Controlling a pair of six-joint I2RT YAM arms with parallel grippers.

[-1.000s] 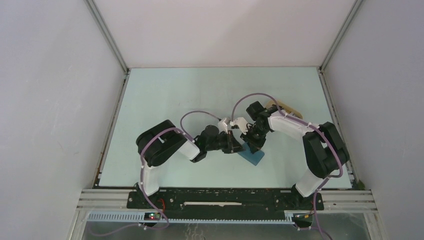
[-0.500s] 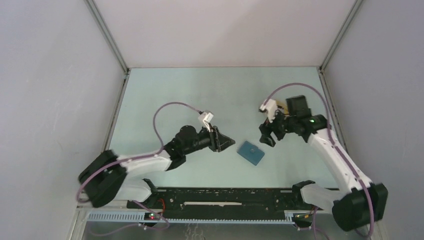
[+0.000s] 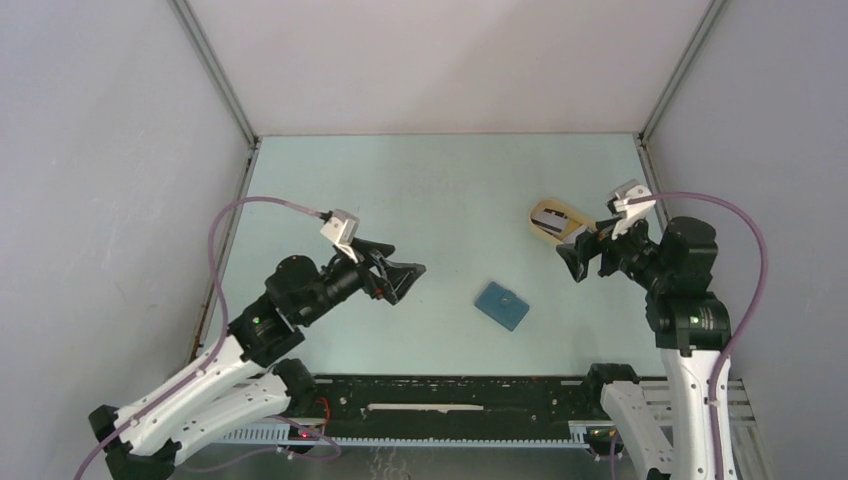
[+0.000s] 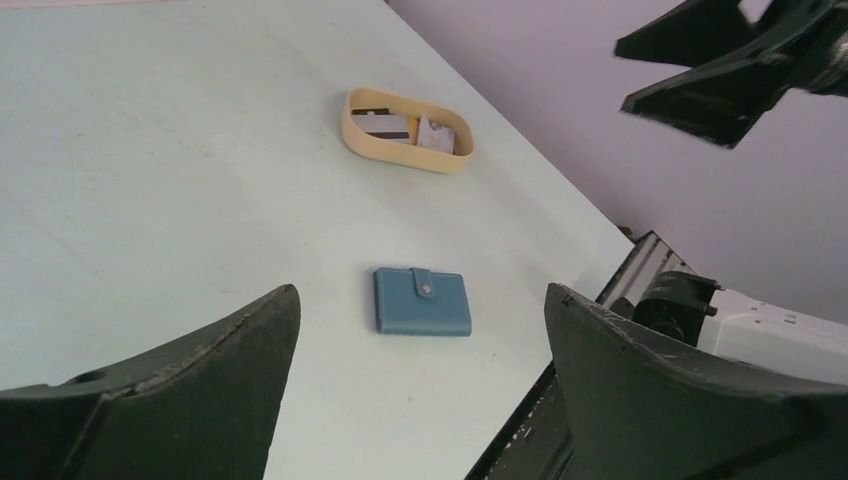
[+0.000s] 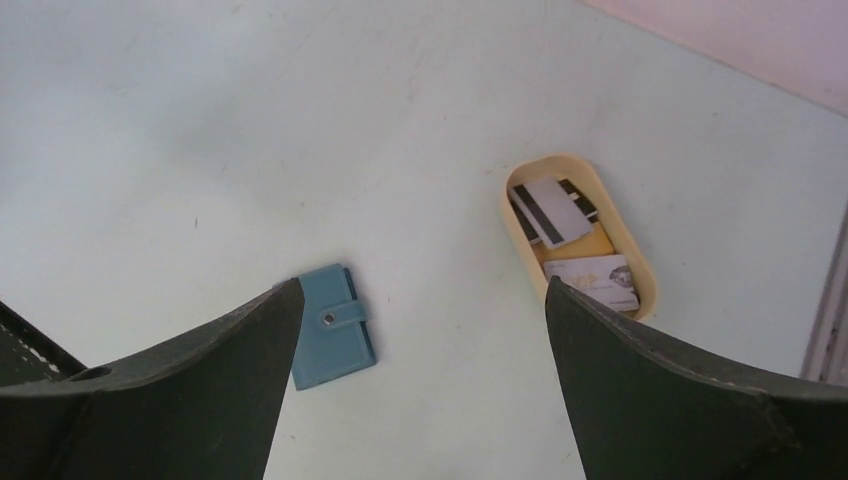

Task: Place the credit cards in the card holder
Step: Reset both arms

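Note:
The card holder (image 3: 502,305) is a closed blue wallet with a snap tab, lying flat on the pale table between the two arms. It also shows in the left wrist view (image 4: 422,301) and the right wrist view (image 5: 335,335). The credit cards (image 5: 555,210) lie in a beige oval tray (image 3: 535,215); two show dark stripes and one is pale (image 5: 595,280). The left wrist view shows the credit cards (image 4: 385,126) too. My left gripper (image 3: 408,270) hangs open and empty left of the wallet. My right gripper (image 3: 572,255) hangs open and empty by the tray.
The tray's rim (image 5: 522,250) is near the table's right edge, its wall (image 4: 400,152) facing the wallet. Grey enclosure walls stand on three sides. The black base rail (image 3: 450,395) runs along the near edge.
Both arms have drawn back from the wallet, the left one leftward and the right one rightward and up. Both grippers have gone from nearly shut to open. The wallet stays put.

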